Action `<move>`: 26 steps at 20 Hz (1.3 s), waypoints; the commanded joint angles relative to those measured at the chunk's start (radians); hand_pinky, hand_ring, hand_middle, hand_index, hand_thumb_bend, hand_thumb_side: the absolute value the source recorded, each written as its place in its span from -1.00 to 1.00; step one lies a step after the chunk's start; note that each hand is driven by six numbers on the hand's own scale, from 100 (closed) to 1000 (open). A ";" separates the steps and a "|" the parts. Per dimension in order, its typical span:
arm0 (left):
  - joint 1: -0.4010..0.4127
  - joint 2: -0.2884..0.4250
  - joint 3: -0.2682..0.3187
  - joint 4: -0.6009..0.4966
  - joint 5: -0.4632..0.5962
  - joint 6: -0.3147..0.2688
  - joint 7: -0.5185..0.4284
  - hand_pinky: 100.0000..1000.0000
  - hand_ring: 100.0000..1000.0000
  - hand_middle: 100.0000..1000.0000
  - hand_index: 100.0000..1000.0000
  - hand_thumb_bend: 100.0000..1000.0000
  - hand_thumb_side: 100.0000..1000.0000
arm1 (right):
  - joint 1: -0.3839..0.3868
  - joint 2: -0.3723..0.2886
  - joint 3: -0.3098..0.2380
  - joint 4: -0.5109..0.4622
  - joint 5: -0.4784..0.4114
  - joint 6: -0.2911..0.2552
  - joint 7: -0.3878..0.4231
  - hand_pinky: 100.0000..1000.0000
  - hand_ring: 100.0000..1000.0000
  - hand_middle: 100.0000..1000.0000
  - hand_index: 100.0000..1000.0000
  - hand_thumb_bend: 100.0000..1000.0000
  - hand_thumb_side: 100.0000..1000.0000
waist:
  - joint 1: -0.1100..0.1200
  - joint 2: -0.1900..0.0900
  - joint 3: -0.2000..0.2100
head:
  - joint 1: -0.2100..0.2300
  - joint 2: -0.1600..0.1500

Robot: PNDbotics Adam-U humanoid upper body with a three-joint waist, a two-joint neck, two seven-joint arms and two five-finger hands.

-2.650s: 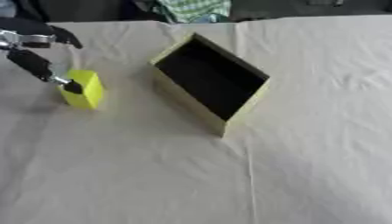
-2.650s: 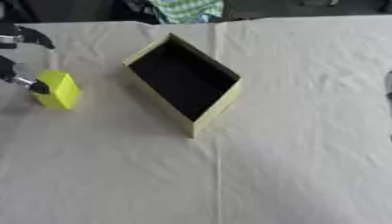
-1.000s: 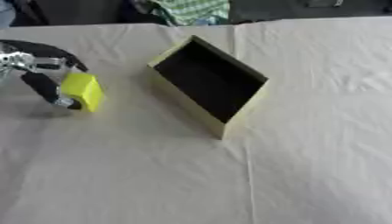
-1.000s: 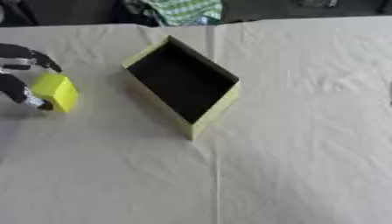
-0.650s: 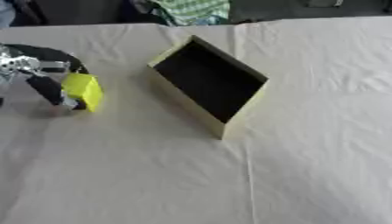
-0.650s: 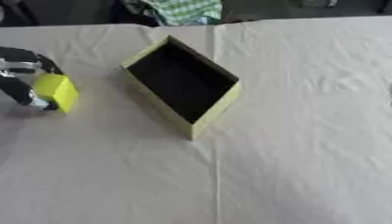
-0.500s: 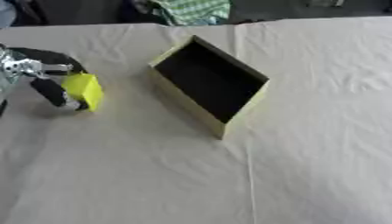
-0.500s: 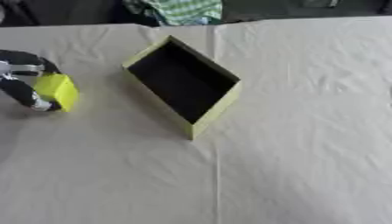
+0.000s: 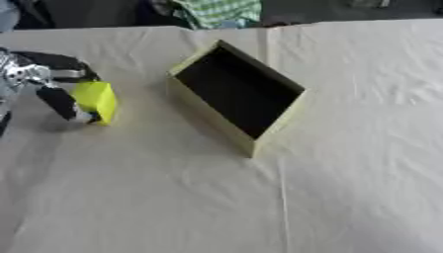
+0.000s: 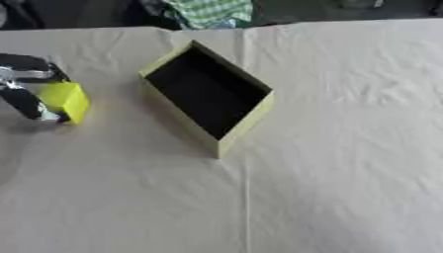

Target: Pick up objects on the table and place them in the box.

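A small yellow block stands on the cloth-covered table at the left. My left hand comes in from the left edge and is curled round it, the thumb in front and the fingers over its far side. The open box, yellow outside and dark inside, lies askew in the middle, to the right of the block, with nothing visible in it. My right hand shows in neither view.
A pale cloth with creases covers the whole table. A green checked cloth lies past the far edge, behind the box.
My left hand has lowered and closed from an open spread beside the block to a pinch round it. The block has tilted and stayed in nearly the same place.
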 commanded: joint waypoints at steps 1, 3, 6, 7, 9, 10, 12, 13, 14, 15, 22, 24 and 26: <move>-0.035 0.041 0.025 -0.053 0.004 -0.029 -0.067 0.61 0.40 0.06 0.35 -1.00 -0.10 | -0.008 -0.015 -0.009 -0.017 -0.002 -0.001 -0.003 0.44 0.45 -0.04 0.60 -1.00 0.37 | 0.016 -0.012 0.002 | 0.000 -0.003; -0.044 0.042 0.031 -0.073 0.004 -0.015 -0.072 0.60 0.39 0.05 0.33 -1.00 -0.04 | -0.007 -0.015 -0.009 -0.017 -0.002 -0.001 -0.003 0.44 0.45 -0.04 0.60 -1.00 0.37 | 0.017 -0.015 0.003 | -0.003 -0.004; -0.062 0.031 0.043 -0.109 0.002 0.007 -0.067 0.60 0.38 0.04 0.32 -1.00 -0.04 | -0.007 -0.017 -0.009 -0.017 -0.001 -0.001 -0.004 0.44 0.45 -0.04 0.60 -1.00 0.37 | 0.016 -0.019 0.005 | -0.010 -0.003; -0.069 0.025 0.045 -0.121 -0.003 0.012 -0.064 0.59 0.37 0.04 0.31 -1.00 -0.04 | -0.008 -0.018 -0.010 -0.017 -0.001 -0.001 -0.004 0.44 0.45 -0.03 0.60 -1.00 0.37 | 0.016 -0.020 0.005 | -0.014 -0.003; -0.087 0.004 0.049 -0.144 -0.012 0.027 -0.053 0.55 0.33 0.00 0.30 -1.00 -0.04 | -0.011 -0.019 -0.010 -0.017 -0.001 -0.003 -0.004 0.44 0.45 -0.03 0.59 -1.00 0.37 | 0.014 -0.021 0.005 | -0.022 -0.001; -0.096 -0.010 0.051 -0.156 -0.016 0.036 -0.043 0.54 0.30 -0.02 0.30 -1.00 -0.04 | -0.012 -0.020 -0.010 -0.017 -0.001 -0.003 -0.004 0.44 0.45 -0.03 0.59 -1.00 0.37 | 0.013 -0.022 0.005 | -0.025 0.000; -0.120 -0.048 0.053 -0.182 -0.023 0.049 -0.020 0.54 0.28 -0.03 0.28 -1.00 -0.04 | -0.015 -0.019 -0.008 -0.017 -0.002 -0.004 -0.003 0.44 0.45 -0.03 0.59 -1.00 0.37 | 0.010 -0.023 0.004 | -0.028 0.002; -0.132 -0.069 0.052 -0.192 -0.030 0.054 -0.008 0.52 0.27 -0.05 0.27 -1.00 -0.04 | -0.017 -0.018 -0.008 -0.017 -0.002 -0.004 -0.002 0.44 0.45 -0.03 0.59 -1.00 0.37 | 0.009 -0.024 0.003 | -0.028 0.002; -0.143 -0.091 0.051 -0.199 -0.039 0.059 0.004 0.52 0.25 -0.05 0.26 -1.00 -0.04 | -0.018 -0.017 -0.007 -0.017 -0.002 -0.004 -0.001 0.44 0.45 -0.03 0.59 -1.00 0.37 | 0.008 -0.024 0.002 | -0.029 0.002; -0.154 -0.114 0.050 -0.206 -0.042 0.062 0.016 0.51 0.24 -0.06 0.26 -1.00 -0.04 | -0.019 -0.015 -0.007 -0.017 -0.003 -0.004 0.000 0.44 0.45 -0.03 0.59 -1.00 0.37 | 0.007 -0.025 0.000 | -0.027 0.003; -0.196 -0.285 0.034 -0.228 -0.097 0.085 0.101 0.46 0.20 -0.09 0.20 -1.00 -0.06 | -0.034 -0.006 -0.003 -0.017 -0.009 -0.006 0.004 0.44 0.45 -0.03 0.59 -1.00 0.37 | 0.001 -0.024 -0.013 | -0.011 0.003; -0.192 -0.332 0.033 -0.244 -0.125 0.106 0.129 0.43 0.17 -0.11 0.17 -1.00 -0.07 | -0.036 -0.003 -0.003 -0.017 -0.011 -0.007 0.005 0.44 0.45 -0.03 0.59 -1.00 0.37 | 0.000 -0.022 -0.015 | -0.008 0.004; -0.181 -0.380 0.032 -0.261 -0.155 0.133 0.159 0.42 0.16 -0.12 0.16 -1.00 -0.08 | -0.036 -0.002 -0.003 -0.017 -0.012 -0.007 0.005 0.44 0.45 -0.03 0.60 -1.00 0.37 | -0.001 -0.021 -0.016 | -0.008 0.004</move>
